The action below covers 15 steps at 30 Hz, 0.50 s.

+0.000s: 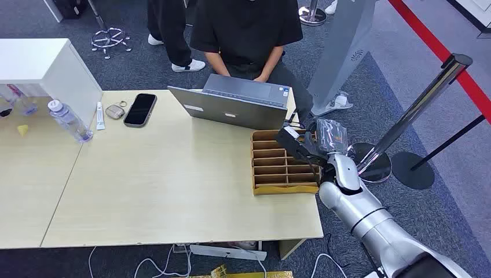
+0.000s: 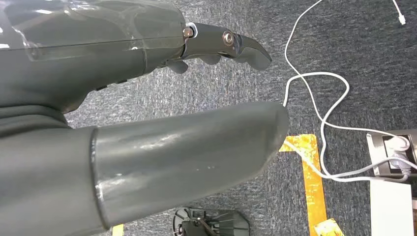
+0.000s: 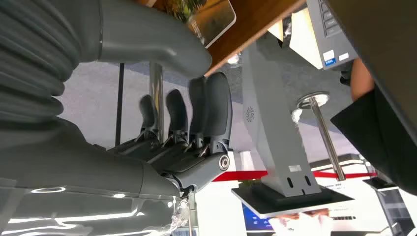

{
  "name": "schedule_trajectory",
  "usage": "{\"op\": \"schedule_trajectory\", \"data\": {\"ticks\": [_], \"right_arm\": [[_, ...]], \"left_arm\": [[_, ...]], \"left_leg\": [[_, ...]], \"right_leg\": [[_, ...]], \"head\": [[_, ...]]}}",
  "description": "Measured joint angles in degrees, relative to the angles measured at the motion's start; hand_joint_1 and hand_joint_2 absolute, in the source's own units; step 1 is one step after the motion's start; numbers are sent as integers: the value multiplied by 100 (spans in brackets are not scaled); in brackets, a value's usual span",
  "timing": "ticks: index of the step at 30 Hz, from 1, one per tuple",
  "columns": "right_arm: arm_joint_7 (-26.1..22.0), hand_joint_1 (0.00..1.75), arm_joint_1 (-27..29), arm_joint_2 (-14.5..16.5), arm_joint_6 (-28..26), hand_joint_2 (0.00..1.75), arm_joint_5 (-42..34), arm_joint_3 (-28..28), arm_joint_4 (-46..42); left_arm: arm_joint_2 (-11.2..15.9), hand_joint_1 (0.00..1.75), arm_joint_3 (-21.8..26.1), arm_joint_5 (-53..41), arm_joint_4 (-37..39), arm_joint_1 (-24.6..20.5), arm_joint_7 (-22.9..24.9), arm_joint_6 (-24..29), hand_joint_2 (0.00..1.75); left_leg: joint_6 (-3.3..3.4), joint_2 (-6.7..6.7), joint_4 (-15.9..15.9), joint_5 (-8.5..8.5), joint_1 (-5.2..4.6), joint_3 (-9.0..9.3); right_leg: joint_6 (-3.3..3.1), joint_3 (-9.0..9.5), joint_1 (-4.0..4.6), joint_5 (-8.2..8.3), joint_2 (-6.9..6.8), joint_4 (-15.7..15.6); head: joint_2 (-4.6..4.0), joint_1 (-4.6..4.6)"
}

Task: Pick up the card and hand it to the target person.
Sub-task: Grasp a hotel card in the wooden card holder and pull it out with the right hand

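My right hand [image 1: 301, 145] is up at the far right corner of the wooden card rack [image 1: 272, 174], which sits at the right end of the light wood table [image 1: 173, 191]. In the right wrist view my thumb [image 3: 162, 46] and fingers [image 3: 211, 108] are half curled, with no card between them. My left hand [image 2: 147, 98] hangs over grey carpet, thumb and fingers apart, holding nothing; a white cable [image 2: 319, 98] and orange floor tape [image 2: 312, 172] lie below it. A person in a black shirt [image 1: 243, 29] sits at the far side behind an open grey laptop [image 1: 237, 101]. To the left of the laptop lies a black phone [image 1: 140, 109], with a water bottle [image 1: 68, 120] further left.
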Motion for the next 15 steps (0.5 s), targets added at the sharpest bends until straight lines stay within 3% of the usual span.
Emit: {"op": "schedule_trajectory", "data": {"ticks": [8, 15], "right_arm": [[9, 84, -5, 0, 39, 175, -1, 108, 61], [93, 89, -8, -14, 21, 175, 9, 179, 52]], "left_arm": [[0, 0, 0, 0, 0, 0, 5, 0, 0], [0, 0, -1, 0, 0, 1, 0, 0, 0]], "left_leg": [[0, 0, 0, 0, 0, 0], [0, 0, 0, 0, 0, 0]], "right_leg": [[0, 0, 0, 0, 0, 0], [0, 0, 0, 0, 1, 0]], "head": [[0, -1], [0, 0]]}}
